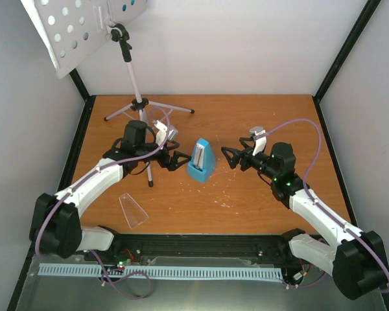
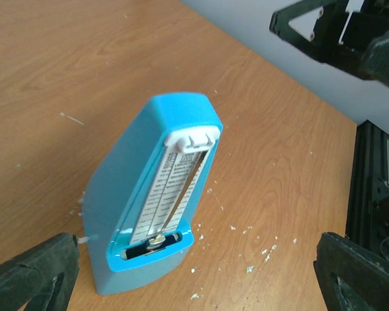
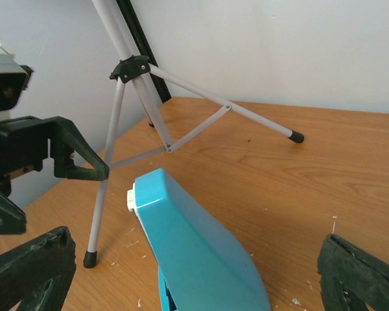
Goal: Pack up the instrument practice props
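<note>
– Plain white walls [image 1: 246, 45] close in an orange-brown wooden tabletop [image 1: 259, 123] edged in black. What holds the centre?

– Standing upright there is a small light-blue pyramid metronome [image 1: 201, 161]. Its front is uncovered, with the white scale and pendulum showing inside the case.

– And its lid?

– Lying flat on the wood is a clear plastic pyramid cover [image 1: 133, 210], well apart from the metronome, to its near left. Only wood grain shows through it.

– The arms?

– Just left of the metronome hovers the left gripper [image 1: 176, 160], its black fingers spread wide and clear of the case. Facing it from the metronome's right is the right gripper [image 1: 231, 157], jaws equally wide, gripping nothing. The metronome sits between them.

– The other props?

– Behind and left of the metronome stands a white perforated music stand on thin grey tripod [image 1: 140, 103], with one leg planted near the left gripper. At its head shows a white sheet with blue marks [image 1: 126, 8]; how it is fixed cannot be told. Some white flecks [image 1: 230, 197] dot the wood just in front of the metronome.
</note>
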Tool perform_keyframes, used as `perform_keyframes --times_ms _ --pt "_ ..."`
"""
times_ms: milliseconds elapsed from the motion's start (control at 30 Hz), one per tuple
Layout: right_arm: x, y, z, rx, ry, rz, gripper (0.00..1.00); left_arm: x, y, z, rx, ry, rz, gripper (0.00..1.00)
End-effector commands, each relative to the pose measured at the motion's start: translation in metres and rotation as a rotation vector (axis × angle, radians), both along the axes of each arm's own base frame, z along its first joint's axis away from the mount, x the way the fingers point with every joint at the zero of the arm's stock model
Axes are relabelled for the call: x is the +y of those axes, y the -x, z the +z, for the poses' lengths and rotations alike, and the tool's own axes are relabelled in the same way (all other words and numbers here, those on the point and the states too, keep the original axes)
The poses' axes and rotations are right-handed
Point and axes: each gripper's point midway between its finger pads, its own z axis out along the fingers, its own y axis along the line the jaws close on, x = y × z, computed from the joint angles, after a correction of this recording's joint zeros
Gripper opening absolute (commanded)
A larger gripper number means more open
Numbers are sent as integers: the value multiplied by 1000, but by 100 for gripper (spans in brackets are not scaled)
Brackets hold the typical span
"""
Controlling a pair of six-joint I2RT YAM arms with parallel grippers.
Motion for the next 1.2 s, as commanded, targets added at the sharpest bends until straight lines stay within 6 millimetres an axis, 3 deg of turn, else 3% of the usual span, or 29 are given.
perform_keyframes --times_ms 0,333,567,733,833,1167 --pt "1 4 14 -78 -21 16 100 -18 4 4 -41 12 -116 99" --pt "3 15 3 -95 -50 56 100 -23 -28 -6 -75 -79 -47 99" --pt "-4 18 -6 -118 -64 21 100 -47 -15 -9 -81 22 -220 99" --pt "-7 21 -8 -134 -83 10 100 -47 -25 -24 -66 -9 -186 99" --pt "-7 22 -12 -130 -83 7 100 -47 -34 -32 -47 -26 -153 92" --pt "-7 21 -20 -116 -85 9 100 -55 -31 -42 -23 -16 -168 86"
